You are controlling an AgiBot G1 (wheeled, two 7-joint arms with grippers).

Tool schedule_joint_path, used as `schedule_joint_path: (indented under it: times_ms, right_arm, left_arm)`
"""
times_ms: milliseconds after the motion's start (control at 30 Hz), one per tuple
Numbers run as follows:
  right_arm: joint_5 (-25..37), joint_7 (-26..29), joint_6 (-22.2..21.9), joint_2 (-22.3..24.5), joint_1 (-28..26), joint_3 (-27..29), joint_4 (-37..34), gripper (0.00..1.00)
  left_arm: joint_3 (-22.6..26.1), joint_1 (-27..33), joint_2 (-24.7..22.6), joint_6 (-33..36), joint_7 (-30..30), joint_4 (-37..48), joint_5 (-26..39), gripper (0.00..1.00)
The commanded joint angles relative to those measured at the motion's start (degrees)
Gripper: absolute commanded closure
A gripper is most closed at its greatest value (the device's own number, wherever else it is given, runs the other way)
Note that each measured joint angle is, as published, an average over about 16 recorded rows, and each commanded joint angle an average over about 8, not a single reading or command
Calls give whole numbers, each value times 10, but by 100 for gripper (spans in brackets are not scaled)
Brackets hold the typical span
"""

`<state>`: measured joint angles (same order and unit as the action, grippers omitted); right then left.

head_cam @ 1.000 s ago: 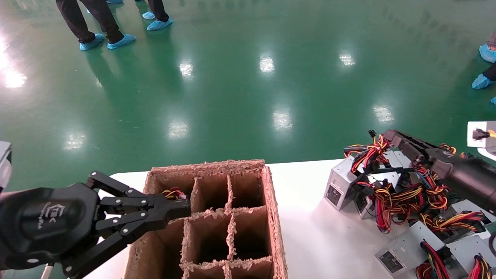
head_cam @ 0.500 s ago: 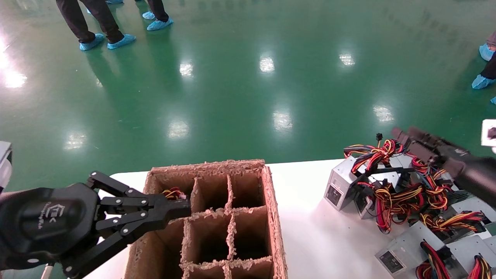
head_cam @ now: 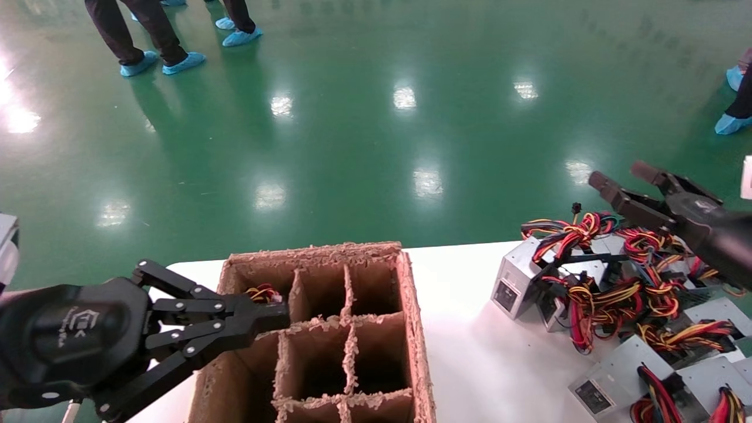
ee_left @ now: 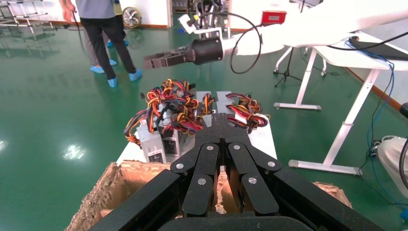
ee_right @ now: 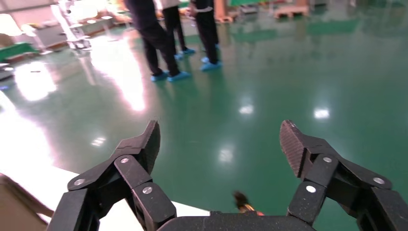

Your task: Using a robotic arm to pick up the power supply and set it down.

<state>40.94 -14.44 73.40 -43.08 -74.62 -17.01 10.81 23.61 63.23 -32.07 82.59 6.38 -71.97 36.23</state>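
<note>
Right gripper [head_cam: 625, 183] is spread wide, nothing between the fingers, hanging above the far edge of the power-supply pile at the right end of the white table [head_cam: 470, 352]. The wrist view shows both pads [ee_right: 150, 142] well apart with only green floor beyond them, so it is aimed past the pile, not down at it. The nearest candidate power supply [head_cam: 517, 276] lies below the claw and toward the robot's left, a grey box tilted on its side, label face toward the camera, its red-yellow-black wires [head_cam: 567, 232] draped over the top (wires lie between claw and casing, snag risk). I judge the next move needs a pitch down and a drop onto the box's narrow dimension. The right arm is clearly nearer. Left gripper [head_cam: 276, 320] is pressed together, empty, parked over the far-left cells of the cardboard divider box [head_cam: 411, 305], well apart from the pile.
</note>
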Motion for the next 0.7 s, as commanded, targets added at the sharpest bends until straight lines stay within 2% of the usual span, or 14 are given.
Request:
schedule_joint_path:
  times_ms: [33,600,700]
  right_arm:
    - [0,7,4,3,4,1,19,0]
    - [3,85,41,27,44,4,212,0]
    - [3,99,48,32,51,4,246,0]
  left_arm:
    - [0,0,0,0,0,0,0,100]
    - [0,0,0,0,0,0,0,100]
    - [0,0,0,0,0,0,0,65]
